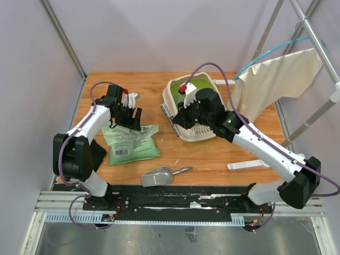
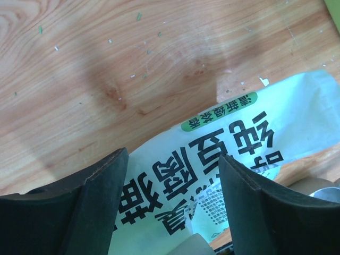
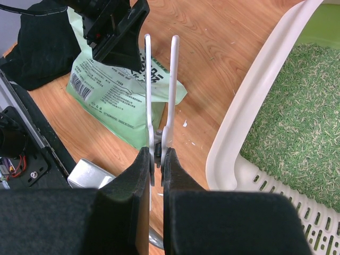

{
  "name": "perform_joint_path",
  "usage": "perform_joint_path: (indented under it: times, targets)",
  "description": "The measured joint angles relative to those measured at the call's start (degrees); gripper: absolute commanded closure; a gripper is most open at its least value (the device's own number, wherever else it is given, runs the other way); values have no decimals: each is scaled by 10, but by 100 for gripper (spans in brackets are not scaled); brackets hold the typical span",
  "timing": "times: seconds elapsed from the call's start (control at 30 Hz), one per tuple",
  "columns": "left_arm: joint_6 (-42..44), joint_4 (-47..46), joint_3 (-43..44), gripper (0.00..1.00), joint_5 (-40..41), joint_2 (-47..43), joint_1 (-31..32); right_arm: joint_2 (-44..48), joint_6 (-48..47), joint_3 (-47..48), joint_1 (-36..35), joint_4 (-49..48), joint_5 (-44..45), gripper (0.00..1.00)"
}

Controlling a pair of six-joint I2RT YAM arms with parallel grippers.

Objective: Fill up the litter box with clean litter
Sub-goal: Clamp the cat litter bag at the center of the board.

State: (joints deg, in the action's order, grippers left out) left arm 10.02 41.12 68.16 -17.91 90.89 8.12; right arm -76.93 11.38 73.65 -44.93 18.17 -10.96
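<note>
Right gripper (image 3: pixel 156 159) is clamped nearly closed on a thin white two-bladed tool (image 3: pixel 159 90), pinching it at its pivot. The blades stand a narrow slit apart and point toward 12 o'clock in the wrist view, touching nothing. Left gripper (image 2: pixel 172 155) stands wide, its black fingers (image 2: pixel 101 191) astride the upper edge of the light green printed plastic bag (image 1: pixel 130 142). Whether they touch the bag cannot be told.

In the top view, nearest the arm bases lies one silver metal scoop (image 1: pixel 158 176), at 5 o'clock from the bag and apart from it. One flat white strip (image 1: pixel 247 166) lies at 3 o'clock from the scoop. The single bag lies flat on the wooden table (image 1: pixel 212 154), with a black cloth-like bundle (image 1: pixel 98 154) just beside it at 9 o'clock.

One cream-white rounded plastic litter box (image 1: pixel 166 95) sits at 2 o'clock from the bag. The right arm reaches across its near half and covers much of it. Pale green-grey litter granules (image 3: pixel 297 106) cover the floor of the box that shows. A few stray specks (image 2: pixel 141 16) dot the wood beyond the bag. One cream fabric sheet (image 1: pixel 276 79) hangs at 2 o'clock from the box, off the table's far right edge.
</note>
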Motion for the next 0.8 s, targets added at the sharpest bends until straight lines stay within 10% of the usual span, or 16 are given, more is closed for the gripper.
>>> perform_joint_path:
  times: [0.4,0.8]
  targets:
    - [18,-23,-7,27,-10,22,0,0,-4,0,0,2,0,99]
    - [51,-44,-25,65,-83,42,-12,-5,-14,8,0,3,0,99]
